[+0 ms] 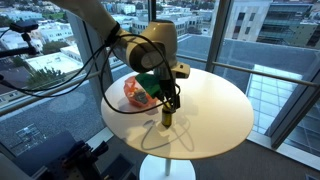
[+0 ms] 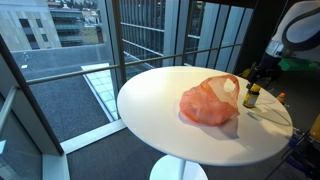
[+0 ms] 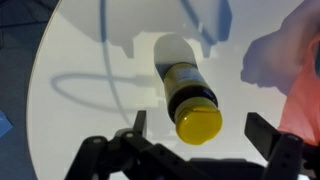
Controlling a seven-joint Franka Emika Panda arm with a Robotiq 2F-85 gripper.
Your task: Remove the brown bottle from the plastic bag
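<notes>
Already clear of the bag, the brown bottle [image 3: 193, 100] stands upright on the white round table [image 2: 150, 110], just beside the crumpled orange plastic bag [image 2: 210, 103], its yellow cap [image 3: 199, 122] facing up. Directly above it hangs the tool [image 1: 170, 106], spread apart; in the wrist view its fingers [image 3: 138, 122] flank the cap on either side without touching it.

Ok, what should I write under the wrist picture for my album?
The brown bottle stands on the white table beside the orange bag, under the open end effector.
</notes>
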